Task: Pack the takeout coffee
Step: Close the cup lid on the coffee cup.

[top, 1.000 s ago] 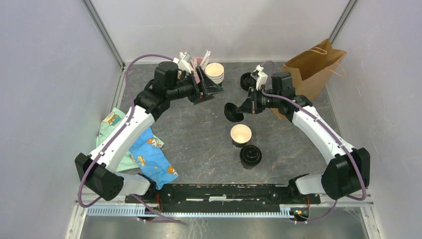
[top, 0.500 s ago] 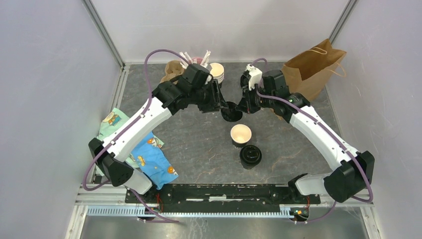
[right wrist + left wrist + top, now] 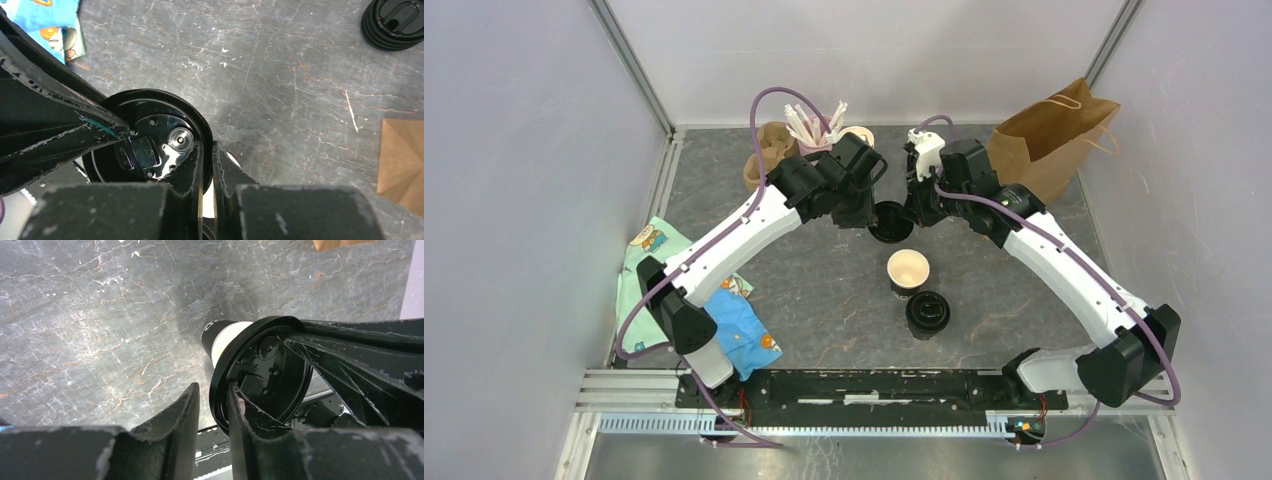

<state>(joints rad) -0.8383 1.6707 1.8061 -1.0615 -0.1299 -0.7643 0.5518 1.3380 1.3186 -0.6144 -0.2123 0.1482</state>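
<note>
The takeout coffee's black cup (image 3: 908, 271) stands lidless on the table, its cream inside showing. Its round black lid (image 3: 889, 222) hangs just beyond it, tilted on edge. My right gripper (image 3: 906, 215) is shut on the lid's rim; the right wrist view has the lid (image 3: 145, 145) pinched by that gripper (image 3: 207, 146). My left gripper (image 3: 871, 212) has come in from the other side. In the left wrist view it (image 3: 213, 388) straddles the rim of the lid (image 3: 270, 370), one finger inside, a gap left outside. The cup (image 3: 227, 337) peeks out behind the lid.
A brown paper bag (image 3: 1049, 140) stands open at the back right. A second black cup with its lid on sits near the cup; a stack of black lids (image 3: 927, 312) is in the right wrist view. Cream-rimmed cups (image 3: 860, 132), stirrers (image 3: 814, 122) and a patterned cloth (image 3: 724, 310) lie left.
My left arm has come down, from the stacked cups to the held lid, and its jaws have narrowed around the rim. The right gripper has stayed shut on the lid, shifting slightly.
</note>
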